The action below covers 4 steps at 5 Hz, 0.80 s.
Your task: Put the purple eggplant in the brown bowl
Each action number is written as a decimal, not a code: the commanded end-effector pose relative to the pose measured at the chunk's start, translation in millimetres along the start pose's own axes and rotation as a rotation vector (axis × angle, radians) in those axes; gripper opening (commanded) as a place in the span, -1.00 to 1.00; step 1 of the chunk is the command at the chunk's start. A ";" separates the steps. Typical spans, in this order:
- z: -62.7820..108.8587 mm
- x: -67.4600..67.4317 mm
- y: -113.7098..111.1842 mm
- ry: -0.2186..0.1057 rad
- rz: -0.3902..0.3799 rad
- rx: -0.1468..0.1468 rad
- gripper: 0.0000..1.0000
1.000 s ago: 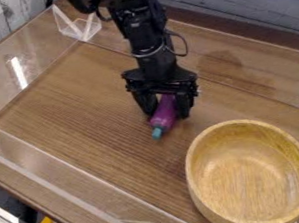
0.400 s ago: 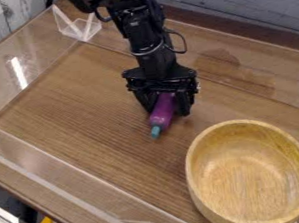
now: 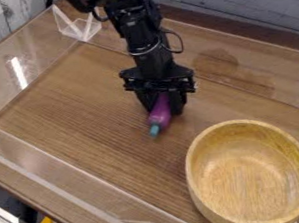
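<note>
The purple eggplant [image 3: 158,118] lies on the wooden table, its teal stem tip pointing toward the near left. My gripper [image 3: 163,104] comes straight down on it from above, and its black fingers are shut on the eggplant's upper end. The eggplant still rests on the table. The brown bowl [image 3: 213,199] stands empty at the near right, a short way from the eggplant.
Clear plastic walls [image 3: 66,188] fence the table on the left and front. A folded clear piece [image 3: 76,26] stands at the back left. The black arm [image 3: 136,24] rises toward the back. A dark stain [image 3: 221,61] marks the table to the right.
The gripper's fingers are still closed in on the eggplant, as they were before. Arm and eggplant stay in place.
</note>
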State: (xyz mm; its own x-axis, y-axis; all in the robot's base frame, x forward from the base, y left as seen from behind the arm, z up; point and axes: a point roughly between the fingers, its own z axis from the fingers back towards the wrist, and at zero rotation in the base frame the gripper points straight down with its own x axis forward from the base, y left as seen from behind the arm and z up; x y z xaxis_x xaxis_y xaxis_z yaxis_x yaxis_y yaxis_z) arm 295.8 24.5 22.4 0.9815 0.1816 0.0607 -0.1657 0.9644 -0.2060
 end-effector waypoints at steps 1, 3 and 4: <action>17.5 2.0 -3.5 -0.021 0.003 0.006 -1.00; 33.7 -3.2 -9.0 -0.003 0.019 0.017 -1.00; 46.7 -7.5 -16.1 -0.003 0.024 0.014 -1.00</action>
State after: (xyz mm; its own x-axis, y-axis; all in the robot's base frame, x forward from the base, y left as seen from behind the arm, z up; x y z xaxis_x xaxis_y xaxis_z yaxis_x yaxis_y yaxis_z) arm 278.2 16.3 54.0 0.9782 0.2076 -0.0042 -0.2045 0.9601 -0.1905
